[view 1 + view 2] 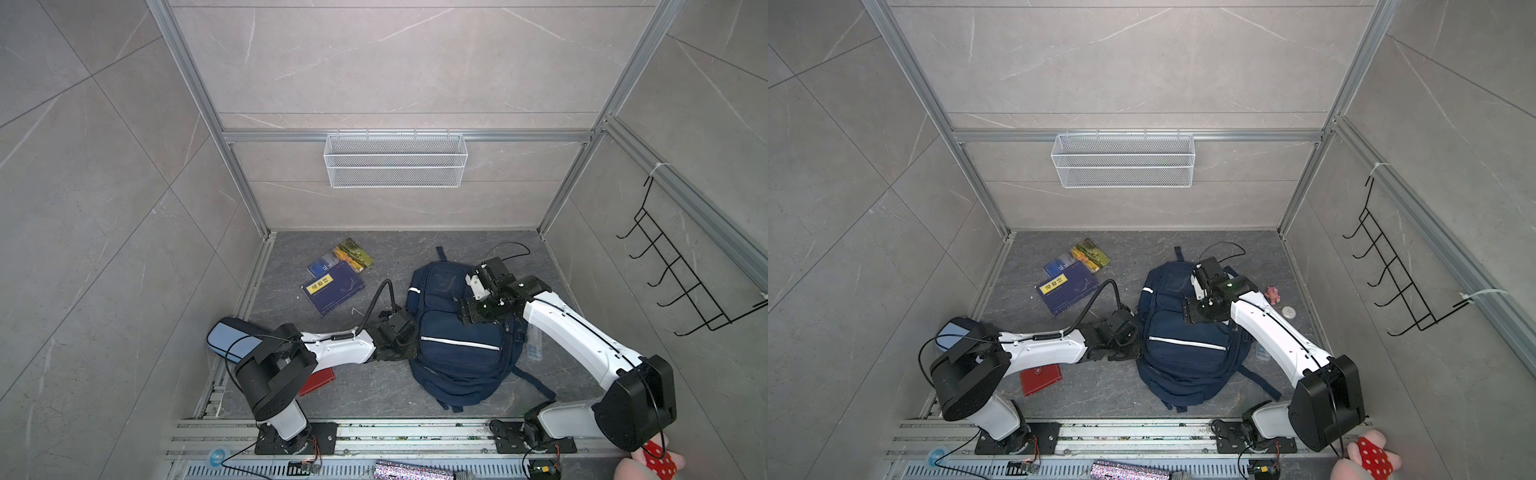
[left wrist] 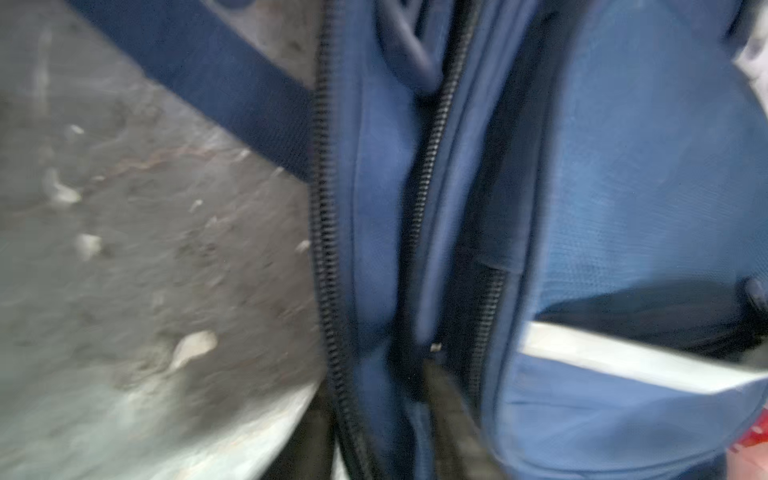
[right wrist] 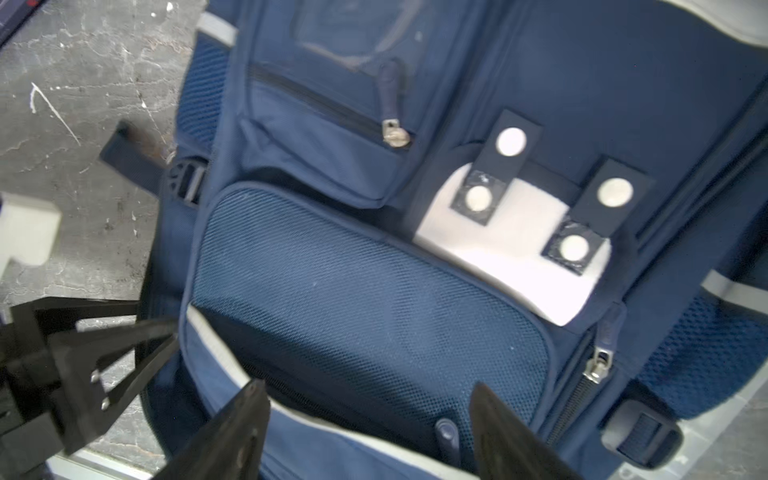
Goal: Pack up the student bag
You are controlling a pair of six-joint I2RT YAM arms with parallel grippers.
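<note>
The navy student bag [image 1: 457, 357] [image 1: 1183, 357] lies flat on the grey floor, front side up, with white stripes across it. My left gripper [image 1: 405, 334] presses against the bag's left side. In the blurred left wrist view its fingers [image 2: 451, 415] pinch a fold of blue fabric beside a zip [image 2: 328, 249]. The right wrist view shows that left gripper [image 3: 168, 332] narrowed onto the bag's edge. My right gripper [image 3: 365, 399] hovers open over the bag's front mesh pocket [image 3: 353, 299], above a gaping zip opening. In a top view the right gripper [image 1: 478, 291] hangs over the bag's upper part.
A stack of books [image 1: 334, 282] lies at the back left, a light-blue pencil case [image 1: 226, 336] under my left arm and a red case [image 1: 1040, 378] nearby. A pink toy [image 1: 1272, 293] and a white disc [image 1: 1288, 311] sit right of the bag. A wire basket [image 1: 395, 160] hangs on the back wall.
</note>
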